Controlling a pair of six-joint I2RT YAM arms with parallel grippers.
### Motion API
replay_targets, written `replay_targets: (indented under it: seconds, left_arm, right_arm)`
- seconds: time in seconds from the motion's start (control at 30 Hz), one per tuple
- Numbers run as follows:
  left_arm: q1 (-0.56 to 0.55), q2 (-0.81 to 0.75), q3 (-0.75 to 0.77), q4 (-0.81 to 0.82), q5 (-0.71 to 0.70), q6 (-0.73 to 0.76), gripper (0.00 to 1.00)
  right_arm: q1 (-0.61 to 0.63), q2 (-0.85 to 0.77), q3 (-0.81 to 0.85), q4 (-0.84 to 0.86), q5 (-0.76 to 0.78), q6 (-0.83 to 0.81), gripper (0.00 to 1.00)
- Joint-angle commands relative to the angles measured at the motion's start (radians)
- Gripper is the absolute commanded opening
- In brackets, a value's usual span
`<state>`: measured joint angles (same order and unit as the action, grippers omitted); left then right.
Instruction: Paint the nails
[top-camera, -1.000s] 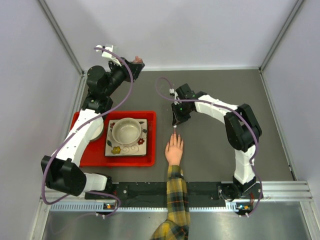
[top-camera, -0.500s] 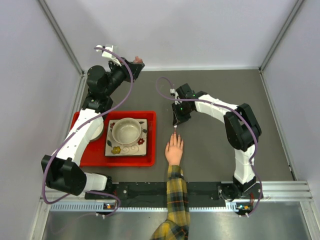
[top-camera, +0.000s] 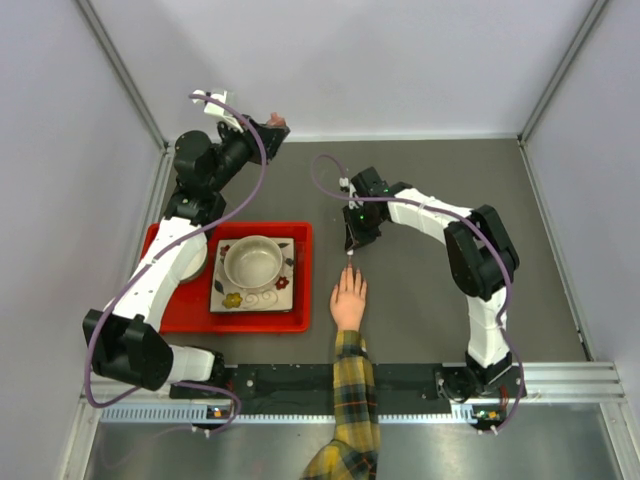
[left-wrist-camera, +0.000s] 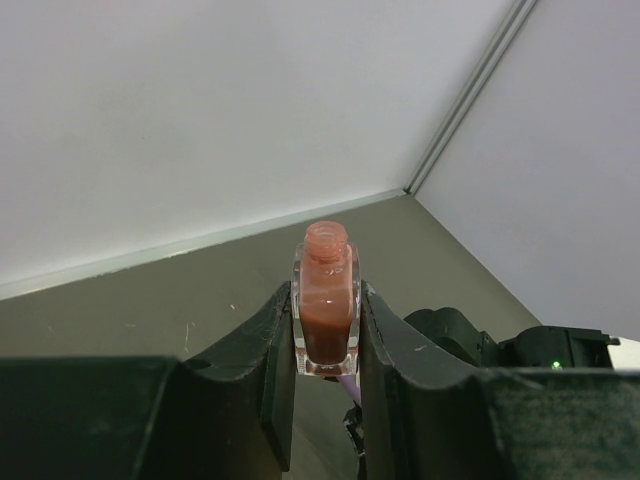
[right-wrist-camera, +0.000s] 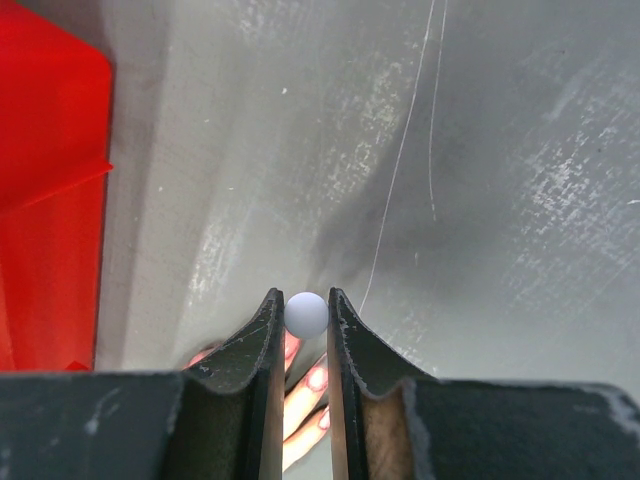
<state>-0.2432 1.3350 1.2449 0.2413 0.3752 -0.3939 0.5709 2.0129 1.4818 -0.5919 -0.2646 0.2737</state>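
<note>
Gripped an open bottle of pink nail polish (left-wrist-camera: 326, 290) in the left claw (left-wrist-camera: 326, 312), high by the back wall (top-camera: 350, 60). Saw a red tray (top-camera: 230, 325) with a bowl (top-camera: 252, 262) on a flowery plate (top-camera: 285, 298). Pinched the polish brush by its white cap (right-wrist-camera: 306, 314) in the right claw (right-wrist-camera: 305, 300), just above the nails (right-wrist-camera: 316, 378) of a hand (top-camera: 349, 298) lying flat on the counter (top-camera: 420, 300).

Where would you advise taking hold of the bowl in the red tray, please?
Probably by the rim of the bowl, pinching its wall from straight above. It sits upright and open on the flowered plate, and the red tray has walls that would likely hamper a sideways approach.
</note>
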Motion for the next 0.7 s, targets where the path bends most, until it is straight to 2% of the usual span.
replay_targets:
  seconds: [0.0, 0.67]
  left_arm:
    - [0.007, 0.006, 0.039, 0.069, 0.011, -0.005, 0.00]
    - [0.008, 0.009, 0.041, 0.070, 0.014, -0.011, 0.00]
  right_arm:
    - [-0.014, 0.017, 0.051, 0.006, -0.012, 0.010, 0.00]
    - [-0.016, -0.039, 0.017, 0.018, 0.005, 0.010, 0.00]
